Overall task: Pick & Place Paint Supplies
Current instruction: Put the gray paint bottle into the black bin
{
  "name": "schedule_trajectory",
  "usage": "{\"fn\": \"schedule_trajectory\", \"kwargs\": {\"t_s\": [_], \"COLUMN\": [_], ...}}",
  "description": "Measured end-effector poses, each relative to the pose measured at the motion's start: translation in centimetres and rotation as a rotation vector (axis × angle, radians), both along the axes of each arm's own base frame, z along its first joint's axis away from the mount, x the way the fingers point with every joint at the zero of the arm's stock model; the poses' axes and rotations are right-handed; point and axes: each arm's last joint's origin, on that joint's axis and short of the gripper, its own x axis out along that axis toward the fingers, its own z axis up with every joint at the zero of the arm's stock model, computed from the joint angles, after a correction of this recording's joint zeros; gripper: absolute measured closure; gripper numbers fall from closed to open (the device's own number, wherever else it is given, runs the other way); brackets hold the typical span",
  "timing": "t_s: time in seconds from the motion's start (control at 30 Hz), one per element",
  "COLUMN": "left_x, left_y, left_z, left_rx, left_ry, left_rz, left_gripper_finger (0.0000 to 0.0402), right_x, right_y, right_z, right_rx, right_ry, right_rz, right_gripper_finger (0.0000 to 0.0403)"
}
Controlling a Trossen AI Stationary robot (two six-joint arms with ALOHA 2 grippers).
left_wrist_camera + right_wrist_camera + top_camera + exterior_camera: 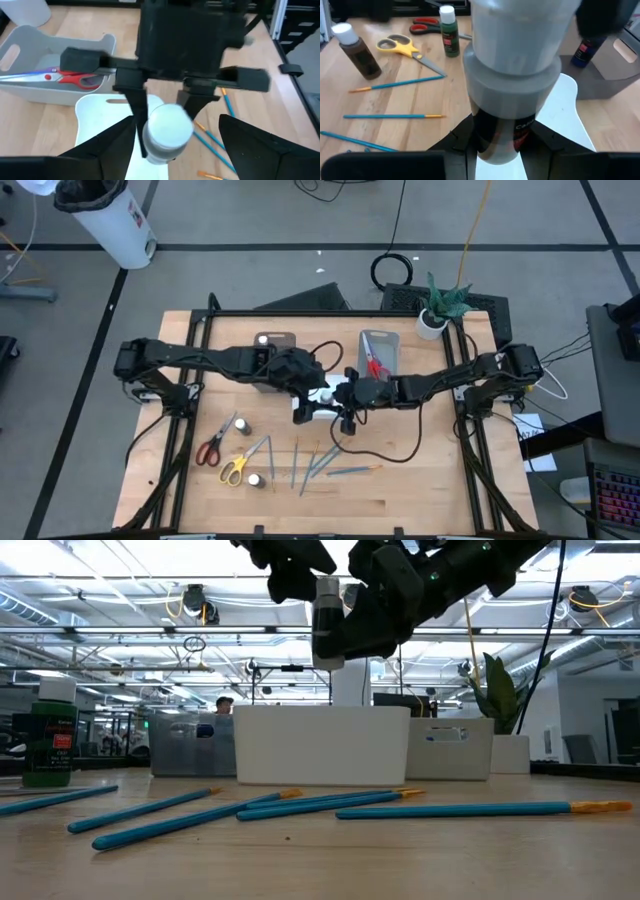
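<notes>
Right claw pinched a white-capped paint bottle above the white tray at mid-surface. Left claw stood spread around the cap, clear only from its wrist view. Right wrist view showed yellow scissors beside two bottles; high view showed red scissors in the grey tray.

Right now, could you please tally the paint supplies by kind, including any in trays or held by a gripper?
Paint bottles: 4 (two standing loose, one in the brown tray, one held by the right gripper)
Scissors: 3
Brushes: 6, as far as their overlap shows
Total: 13
</notes>
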Motion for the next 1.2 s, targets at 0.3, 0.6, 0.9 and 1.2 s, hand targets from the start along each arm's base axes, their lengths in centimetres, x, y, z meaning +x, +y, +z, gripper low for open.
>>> {"fn": "schedule_trajectory", "kwargs": {"t_s": [0.3, 0.6, 0.9, 1.2], "left_x": [0.2, 0.2, -1.2, -9.8], "left_y": [0.1, 0.2, 0.3, 3.3], "left_z": [-0.2, -0.2, 1.7, 8.7], "left_rx": [0.001, -0.012, 0.022, 0.175], "left_ry": [0.002, 0.0, -0.052, -0.197], "left_rz": [0.005, 0.019, 0.043, 0.307], "left_gripper_finger": [0.0184, 0.0267, 0.0283, 0.0283], "right_x": [0.0, 0.0, -0.1, -1.0], "right_y": [-0.1, 0.0, 0.0, 0.1], "right_z": [0.0, 0.0, 0.1, -0.4], "right_rx": [-0.019, -0.019, 0.057, 0.068], "right_ry": [0.002, 0.004, 0.007, 0.108], "right_rz": [0.007, 0.009, -0.032, -0.042], "right_gripper_finger": [0.0303, 0.03, 0.0231, 0.0177]}}
